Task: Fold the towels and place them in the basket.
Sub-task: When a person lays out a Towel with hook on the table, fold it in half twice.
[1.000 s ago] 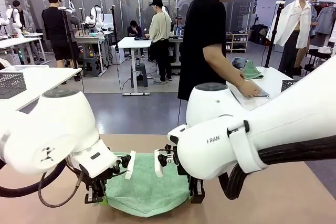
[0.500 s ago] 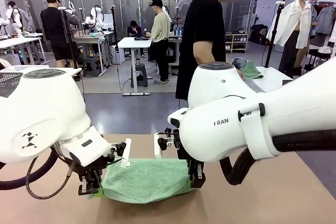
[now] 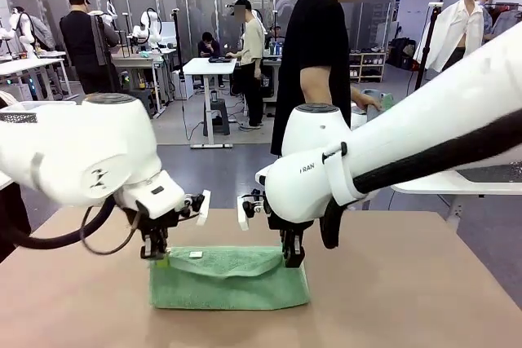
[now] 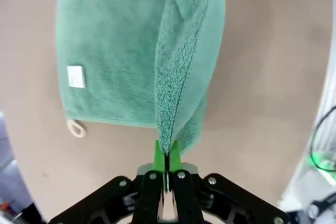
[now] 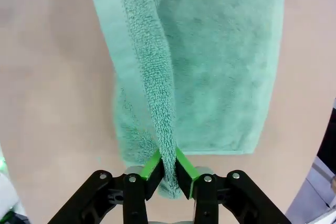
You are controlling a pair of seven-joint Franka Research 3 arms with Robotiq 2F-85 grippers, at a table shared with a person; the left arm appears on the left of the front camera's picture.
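Note:
A mint green towel (image 3: 228, 281) lies folded over on the brown table (image 3: 408, 299). My left gripper (image 3: 158, 255) is shut on its far left edge, and my right gripper (image 3: 292, 260) is shut on its far right edge; both hold that edge slightly raised. In the left wrist view the green pads (image 4: 166, 155) pinch the towel's (image 4: 121, 51) thick hem, with a white label (image 4: 76, 76) and a small white loop (image 4: 76, 128) on the cloth below. In the right wrist view the fingers (image 5: 168, 167) pinch a rolled edge of the towel (image 5: 220, 66). The basket is mostly hidden behind my left arm.
A person in a black shirt (image 3: 314, 46) stands beyond the far edge of the table, beside a white table (image 3: 469, 178) at the right. Bare brown tabletop lies on both sides of the towel.
Both grippers have carried the towel's edge away from me, across the towel to its far side, folding the cloth in half. The person still faces the white table.

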